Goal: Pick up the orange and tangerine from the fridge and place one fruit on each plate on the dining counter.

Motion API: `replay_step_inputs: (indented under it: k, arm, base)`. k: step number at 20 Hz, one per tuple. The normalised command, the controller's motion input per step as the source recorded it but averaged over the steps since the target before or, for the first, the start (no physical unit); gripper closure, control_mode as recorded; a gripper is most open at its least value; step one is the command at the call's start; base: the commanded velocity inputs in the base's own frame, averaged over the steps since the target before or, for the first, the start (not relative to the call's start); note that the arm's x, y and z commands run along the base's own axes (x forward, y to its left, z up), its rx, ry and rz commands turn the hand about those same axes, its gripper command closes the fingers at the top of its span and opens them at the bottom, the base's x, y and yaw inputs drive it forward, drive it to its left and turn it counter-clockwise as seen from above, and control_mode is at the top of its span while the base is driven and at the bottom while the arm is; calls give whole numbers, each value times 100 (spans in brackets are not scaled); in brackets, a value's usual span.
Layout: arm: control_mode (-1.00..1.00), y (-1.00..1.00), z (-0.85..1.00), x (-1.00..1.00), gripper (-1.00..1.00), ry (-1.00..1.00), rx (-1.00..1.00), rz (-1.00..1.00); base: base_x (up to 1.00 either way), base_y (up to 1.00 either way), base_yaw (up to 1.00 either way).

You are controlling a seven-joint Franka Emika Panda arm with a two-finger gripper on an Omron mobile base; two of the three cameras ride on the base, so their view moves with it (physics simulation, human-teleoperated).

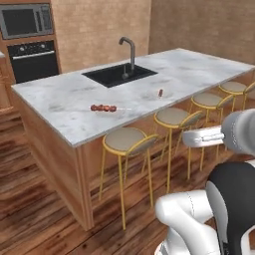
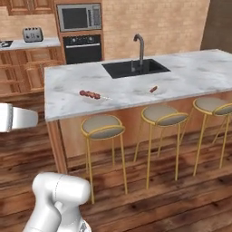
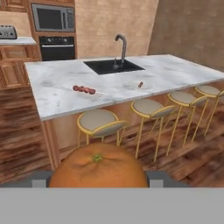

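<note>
**Orange in the hand, facing the marble worktop**

In the hand view an orange (image 3: 98, 168) with a small green stem scar sits at 6 o'clock, clamped between the two dark fingertips of the hand (image 3: 98, 178), which show at either side of the fruit.

Ahead, at 12 o'clock, stands the dining worktop (image 1: 64, 99), a long white-grey marble island on a tan base. Its black inset sink (image 1: 119, 74) lies toward the far edge, with a grey tap (image 1: 128, 50) rising just behind the basin; the basin looks bare inside. On the marble at about 12 o'clock from the orange lies a skewer of dark red pieces (image 3: 85, 89), and a smaller reddish item (image 3: 140, 85) lies at about 1 o'clock, well apart from the skewer. The pale plates cannot be told from the marble.

Gold-legged stools with grey seats (image 2: 102, 127) line the near side. At the back wall, a microwave (image 2: 79, 17) sits above a black built-in oven (image 2: 82, 49), and a toaster (image 2: 32, 34) stands on the wood-cabinet counter.
</note>
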Motion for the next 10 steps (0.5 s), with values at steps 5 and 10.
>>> replay_step_inputs:
  k: [5,10]
  arm:
    - [100,0,0,0,100,0,0,0]
    - [100,0,0,0,100,0,0,0]
  base:
    - [19,-100,31]
    - [63,-100,24]
